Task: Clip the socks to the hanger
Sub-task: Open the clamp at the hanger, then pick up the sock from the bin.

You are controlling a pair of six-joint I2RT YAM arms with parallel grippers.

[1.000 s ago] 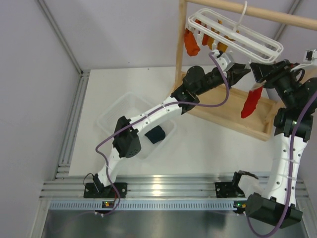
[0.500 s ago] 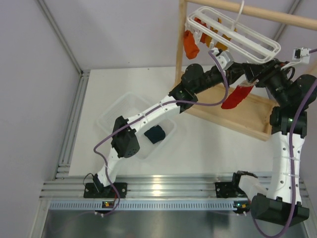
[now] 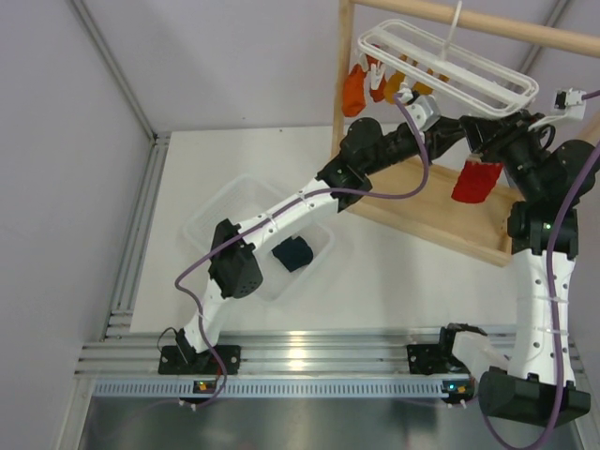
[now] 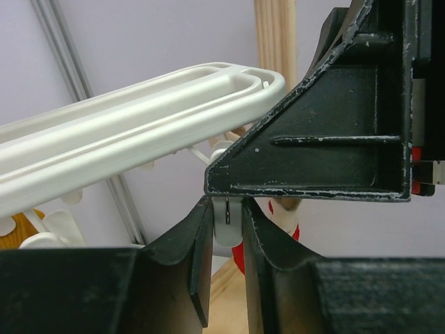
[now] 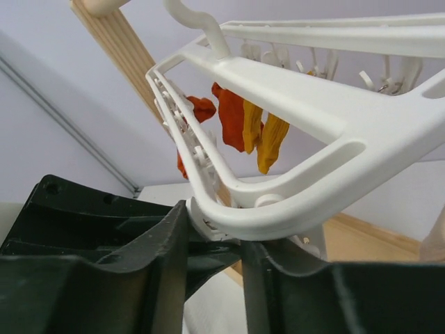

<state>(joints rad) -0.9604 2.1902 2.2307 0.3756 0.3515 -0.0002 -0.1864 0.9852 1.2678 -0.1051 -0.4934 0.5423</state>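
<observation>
The white hanger point(image 3: 450, 66) hangs from the wooden rack's top bar. My left gripper point(image 3: 459, 128) is under its near end, shut on a small dangling white clip point(image 4: 227, 224). My right gripper point(image 3: 485, 145) faces it closely and is closing on the red sock point(image 3: 476, 180), which hangs below it; a red and beige part of the sock point(image 4: 295, 232) shows behind the clip. In the right wrist view the hanger frame point(image 5: 299, 104) crosses right over my fingertips and hides the sock. The navy sock point(image 3: 293, 253) lies in a clear bin.
The light wooden rack has a post point(image 3: 344, 75) at the left and a base tray point(image 3: 422, 211) under both grippers. Orange and yellow socks point(image 3: 354, 89) hang at the hanger's far end, also in the right wrist view point(image 5: 233, 115). The clear bin point(image 3: 220, 214) sits left of centre.
My right gripper moved slightly left at the hanger's near end. My left gripper stayed at the clip there. The hanger shifted a little.
</observation>
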